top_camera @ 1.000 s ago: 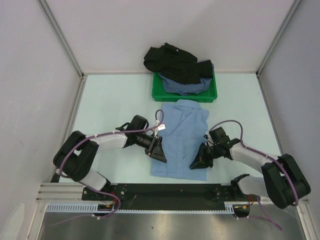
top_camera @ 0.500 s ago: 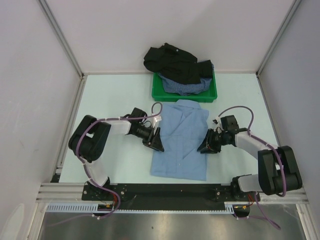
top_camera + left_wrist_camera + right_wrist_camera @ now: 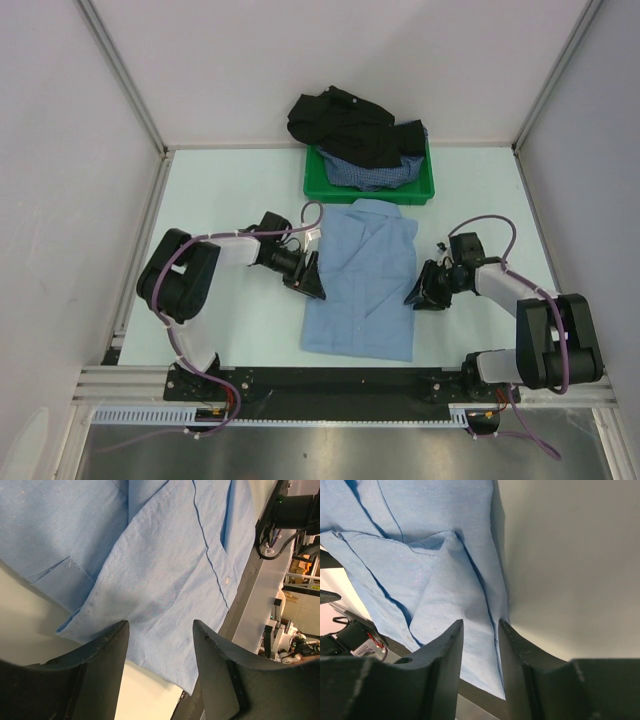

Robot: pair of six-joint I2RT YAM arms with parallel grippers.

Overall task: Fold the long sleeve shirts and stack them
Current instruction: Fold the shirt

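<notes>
On the table (image 3: 230, 190) the light blue shirt (image 3: 362, 285) is laid flat, its sleeves seemingly folded in, but no stack is started. The black shirt (image 3: 340, 122) and checked shirt (image 3: 365, 174) are heaped unfolded on the green tray (image 3: 318, 185) behind it. The left gripper (image 3: 314, 287) is held wide apart at the shirt's left edge and the right gripper (image 3: 413, 298) slightly apart at its right edge, with nothing clamped

Pale table (image 3: 230, 190); white walls (image 3: 60, 150); aluminium corner posts (image 3: 120, 70); even light.
</notes>
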